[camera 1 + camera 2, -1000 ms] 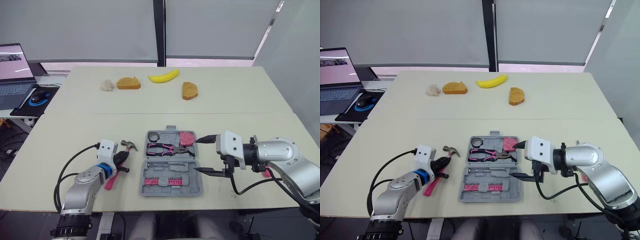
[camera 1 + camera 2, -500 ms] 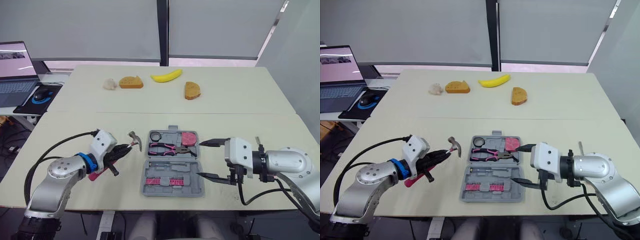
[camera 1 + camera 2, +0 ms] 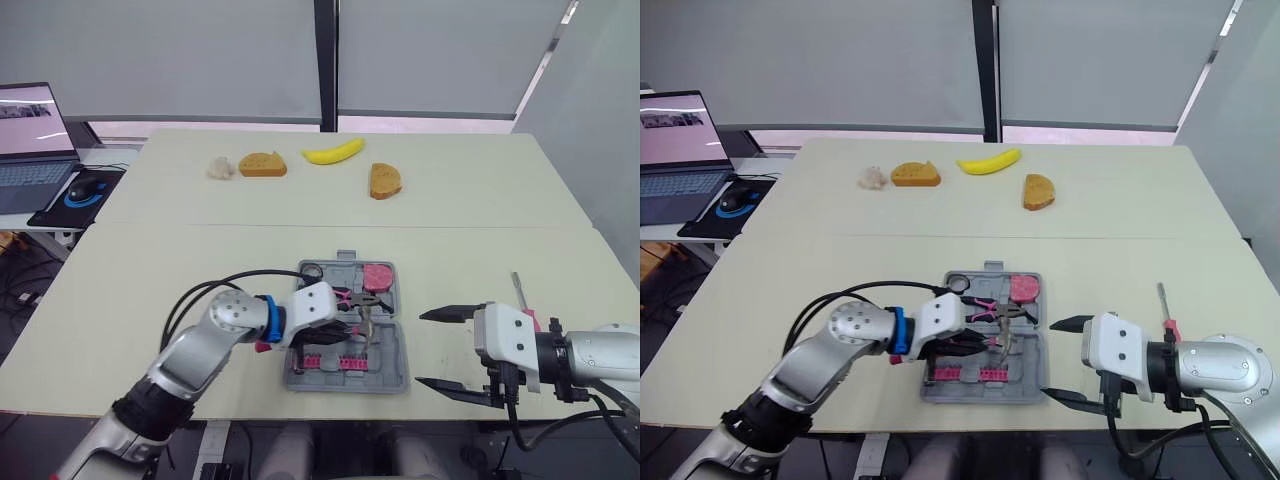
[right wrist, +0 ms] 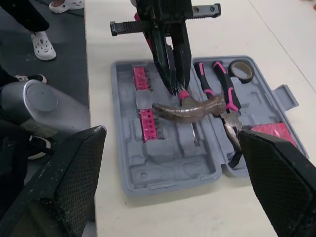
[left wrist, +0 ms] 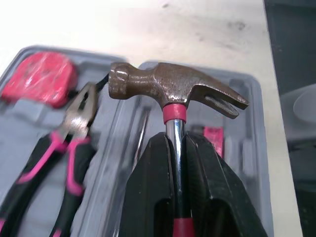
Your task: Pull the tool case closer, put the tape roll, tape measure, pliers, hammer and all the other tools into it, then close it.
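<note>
Left eye view: the left jaws, clamped on the hammer, hang over the open tool case on the table; the right jaws gape empty beside it.
Left wrist view: the head sits just beside the pliers; best lowered level into a free recess, then released.

In the left wrist view, the hammer shaft is enclosed between the fingers of the left gripper, and its handle is cut off at the view's edge, as are the pliers handles. The laptop is cropped by the left eye view's edge.
</note>
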